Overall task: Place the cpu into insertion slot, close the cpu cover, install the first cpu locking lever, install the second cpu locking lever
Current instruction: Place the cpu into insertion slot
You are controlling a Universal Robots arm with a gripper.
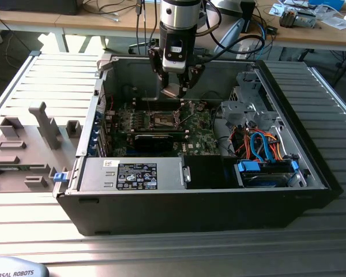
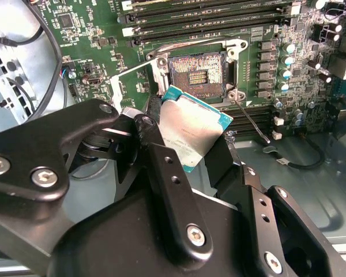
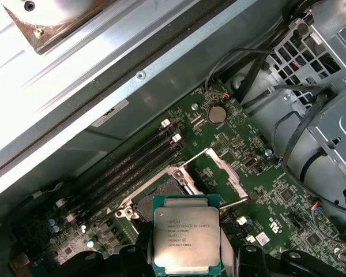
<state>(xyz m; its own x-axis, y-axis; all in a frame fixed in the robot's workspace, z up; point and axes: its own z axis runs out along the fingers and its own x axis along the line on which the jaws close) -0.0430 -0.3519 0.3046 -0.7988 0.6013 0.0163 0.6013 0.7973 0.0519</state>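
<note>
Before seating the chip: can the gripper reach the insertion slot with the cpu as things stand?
Probably yes: the gripper holds the cpu above the insertion slot, the cpu cover stands swung open, and nothing visible lies between chip and socket.

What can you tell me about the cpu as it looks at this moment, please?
The cpu is a flat square chip with a dull silver metal top bearing faint print and a green edge around it. The gripper clamps it by two opposite sides, holding it in the air above the open insertion slot.
</note>
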